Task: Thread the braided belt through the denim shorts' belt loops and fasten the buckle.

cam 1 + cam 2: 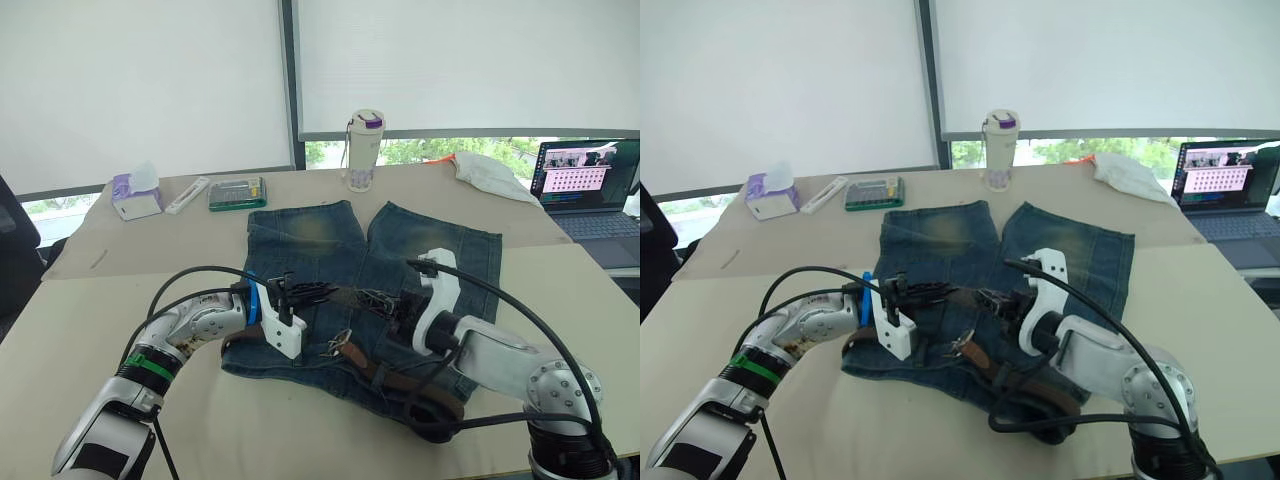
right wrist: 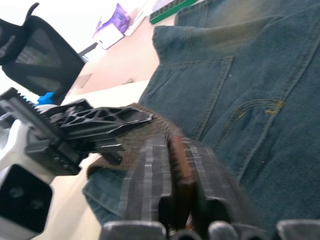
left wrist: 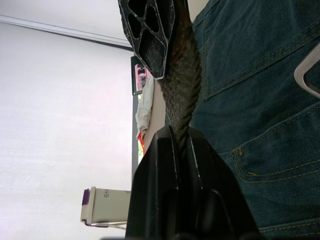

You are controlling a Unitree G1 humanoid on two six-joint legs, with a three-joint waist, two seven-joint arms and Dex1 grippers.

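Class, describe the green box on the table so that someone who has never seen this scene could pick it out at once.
Start from the denim shorts spread over the middle of the table, then look past their leg ends to the far side, by the window. The green box lies flat there, between a white stick-like object and a tall white tumbler with a purple lid. It is the one green thing in that row.

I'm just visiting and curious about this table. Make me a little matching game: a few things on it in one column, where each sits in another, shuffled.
Things:
1. braided belt
2. tissue box
3. laptop
4. tumbler

Places:
A. far right edge of the table, screen lit
B. far side, just beyond the denim shorts
C. far left corner of the table
D. held between the left gripper and the right gripper, over the shorts

Pairs: 1-D, 2-C, 3-A, 4-B
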